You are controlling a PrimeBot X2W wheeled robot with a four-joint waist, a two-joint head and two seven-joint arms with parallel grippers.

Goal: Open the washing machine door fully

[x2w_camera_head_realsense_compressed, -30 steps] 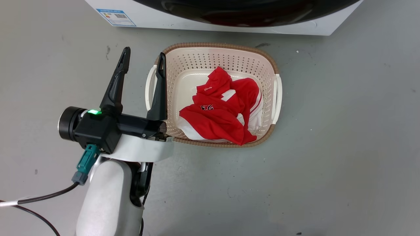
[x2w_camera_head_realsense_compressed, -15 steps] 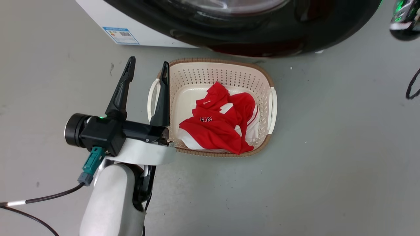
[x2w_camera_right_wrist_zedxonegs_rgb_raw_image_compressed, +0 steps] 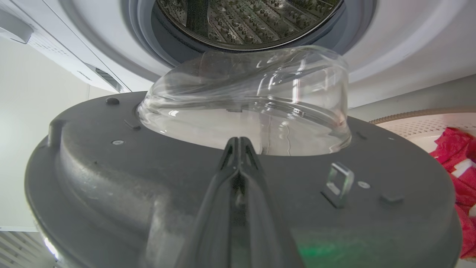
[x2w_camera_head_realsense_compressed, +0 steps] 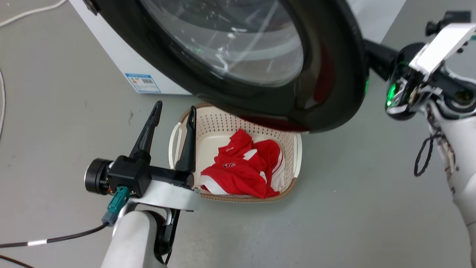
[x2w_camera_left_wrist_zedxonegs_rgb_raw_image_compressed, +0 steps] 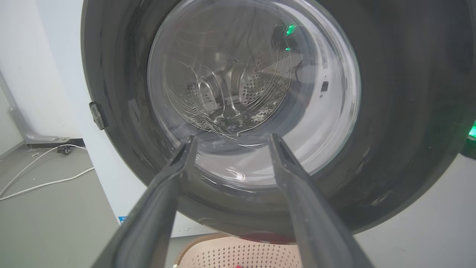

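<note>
The washing machine door (x2w_camera_head_realsense_compressed: 334, 74), a glossy black disc with a clear glass bowl (x2w_camera_head_realsense_compressed: 230, 41), stands swung partway out from the white machine (x2w_camera_head_realsense_compressed: 122, 59), above the basket. In the right wrist view my right gripper (x2w_camera_right_wrist_zedxonegs_rgb_raw_image_compressed: 240, 140) is shut with nothing held, its fingers lying along the door's grey inner face (x2w_camera_right_wrist_zedxonegs_rgb_raw_image_compressed: 111, 178) just short of the glass bowl (x2w_camera_right_wrist_zedxonegs_rgb_raw_image_compressed: 253, 108). In the head view its fingertips are hidden behind the door's right edge, by my right wrist (x2w_camera_head_realsense_compressed: 405, 82). My left gripper (x2w_camera_head_realsense_compressed: 175, 105) is open and empty, low at the left, pointing at the door's outer side (x2w_camera_left_wrist_zedxonegs_rgb_raw_image_compressed: 401, 111).
A cream perforated basket (x2w_camera_head_realsense_compressed: 297, 149) holding a red and white garment (x2w_camera_head_realsense_compressed: 241, 167) sits on the grey floor under the door. The steel drum (x2w_camera_right_wrist_zedxonegs_rgb_raw_image_compressed: 245, 18) shows behind the door. A white cable (x2w_camera_left_wrist_zedxonegs_rgb_raw_image_compressed: 44, 182) lies on the floor left of the machine.
The head camera has lifted toward the machine. The door has swung further out over the basket, and my right arm has come into view at its right edge. My left gripper stays open.
</note>
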